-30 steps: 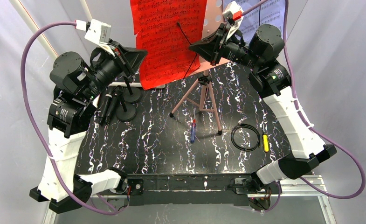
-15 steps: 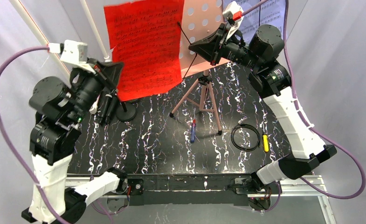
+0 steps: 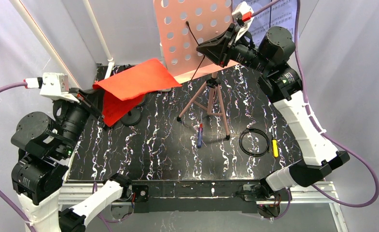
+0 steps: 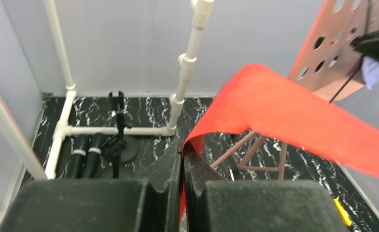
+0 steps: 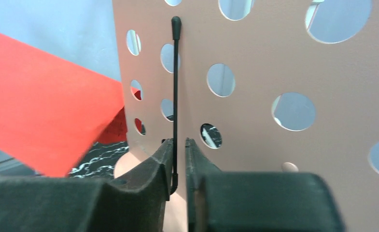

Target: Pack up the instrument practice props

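At the 9 o'clock edge of the tabletop (image 3: 153, 154), the left pincer (image 3: 96, 98) was clenched on one corner of the red music sheet (image 3: 135, 79). The sheet bowed upward from the grip and stretched toward 3 o'clock, hanging above the surface at about 10 o'clock with its far edge near the foot of the pink rack (image 3: 197, 29). The left wrist view showed the two fingers (image 4: 170, 166) pressed together with the red paper's edge pinched between them. Beyond them the two microphones (image 4: 87, 151) lay side by side at 10 o'clock, next to their round bases (image 4: 125, 151) and just inside the white pipe frame (image 4: 185, 72). The rack stood upright at 12 o'clock on its tripod legs (image 3: 209, 102), its punched face bare on the left part. The right pincer (image 3: 203, 47) was up against that face from the 1 o'clock side. In the right wrist view its fingers stood slightly parted on either side of the thin black wire arm (image 5: 175, 87) that runs up the rack; the wire lay against one finger, and a sliver of pink showed before the other, so it was not clamped. A white music sheet (image 3: 283, 13) showed behind the right arm at the far 1 o'clock corner. A pen (image 3: 199, 135) lay near the middle, below the tripod, and a black ring (image 3: 254, 142) and a small yellow marker (image 3: 274, 148) lay close together at 4 o'clock.
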You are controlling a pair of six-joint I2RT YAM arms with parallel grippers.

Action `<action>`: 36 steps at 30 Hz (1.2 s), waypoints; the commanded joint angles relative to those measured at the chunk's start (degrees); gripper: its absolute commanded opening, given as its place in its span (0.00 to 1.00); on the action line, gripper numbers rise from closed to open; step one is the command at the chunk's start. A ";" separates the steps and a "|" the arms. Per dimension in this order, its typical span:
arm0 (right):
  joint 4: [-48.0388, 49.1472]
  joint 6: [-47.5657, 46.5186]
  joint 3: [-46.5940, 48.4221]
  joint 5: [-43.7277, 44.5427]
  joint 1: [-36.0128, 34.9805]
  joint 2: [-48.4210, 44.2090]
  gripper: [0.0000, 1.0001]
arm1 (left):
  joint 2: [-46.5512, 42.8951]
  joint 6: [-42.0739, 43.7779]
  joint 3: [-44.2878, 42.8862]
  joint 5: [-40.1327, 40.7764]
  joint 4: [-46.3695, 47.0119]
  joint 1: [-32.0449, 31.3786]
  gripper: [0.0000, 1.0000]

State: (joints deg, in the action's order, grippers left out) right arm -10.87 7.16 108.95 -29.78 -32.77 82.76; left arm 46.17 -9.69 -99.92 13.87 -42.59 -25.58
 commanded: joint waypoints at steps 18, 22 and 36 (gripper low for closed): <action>1.02 -3.29 -6.71 5.64 0.39 -12.04 0.92 | -6.49 -21.19 24.26 4.92 -16.81 0.27 0.00; 0.72 -3.69 -9.32 7.35 0.38 -15.77 0.98 | -8.17 -27.75 31.09 5.98 -17.16 0.23 0.00; -4.21 -6.06 -24.34 15.37 0.37 -31.98 0.99 | -9.66 -45.88 49.69 9.33 -15.63 3.06 0.00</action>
State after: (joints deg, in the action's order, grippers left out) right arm -13.78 2.81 87.85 -18.13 -32.62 55.05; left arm 37.74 -48.14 -52.38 19.18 -57.74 -24.43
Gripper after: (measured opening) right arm 0.985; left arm 0.008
